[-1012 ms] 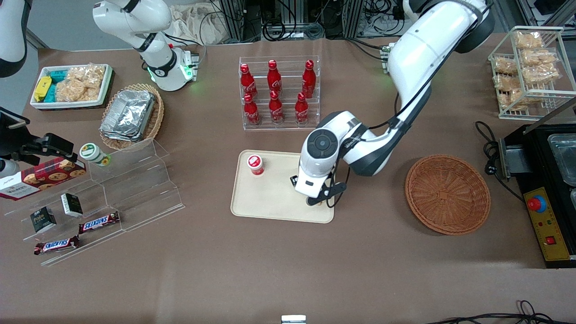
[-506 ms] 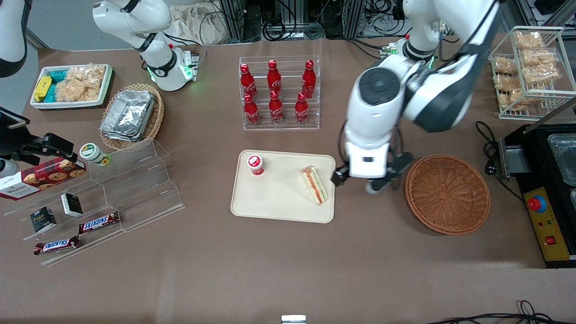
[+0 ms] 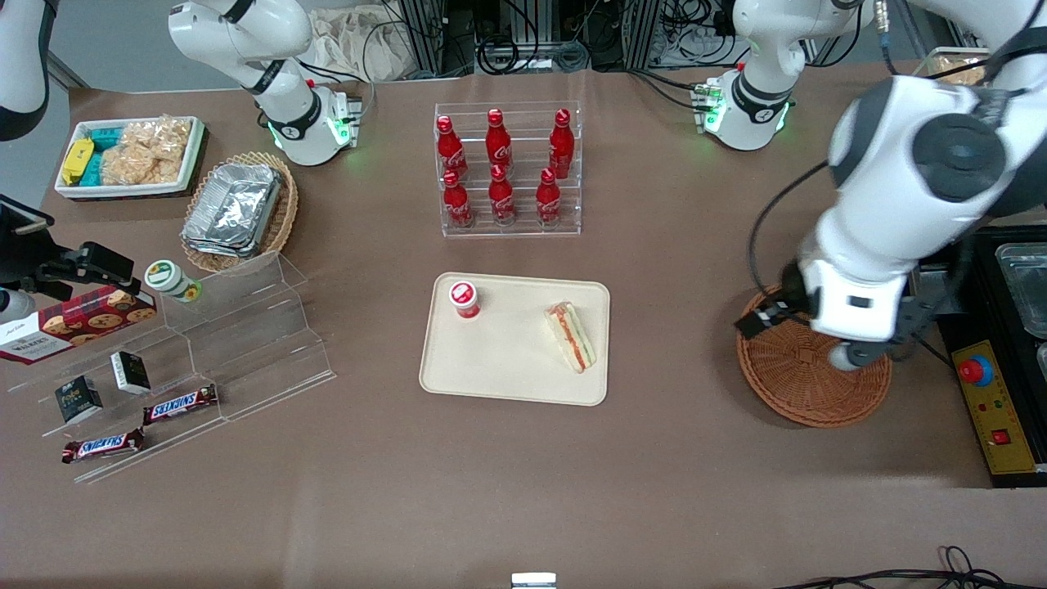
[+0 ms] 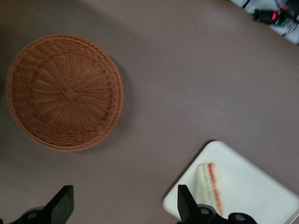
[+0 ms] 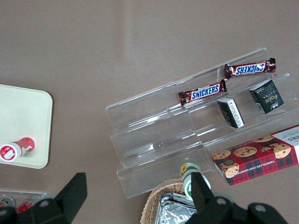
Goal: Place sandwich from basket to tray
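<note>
wicker basket (image 3: pixel 797 384): gripper (image 3: pixel 806 337) hung above it, fingers spread, nothing held
sandwich (image 3: pixel 571 336): laid on tray (image 3: pixel 507 368), well apart from basket
red-capped cup (image 3: pixel 464 298): stood on tray

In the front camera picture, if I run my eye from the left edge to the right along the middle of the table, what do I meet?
Snickers bars → red-capped cup on the tray → sandwich → basket, with the open gripper hovering above it → control box with a red button.
</note>
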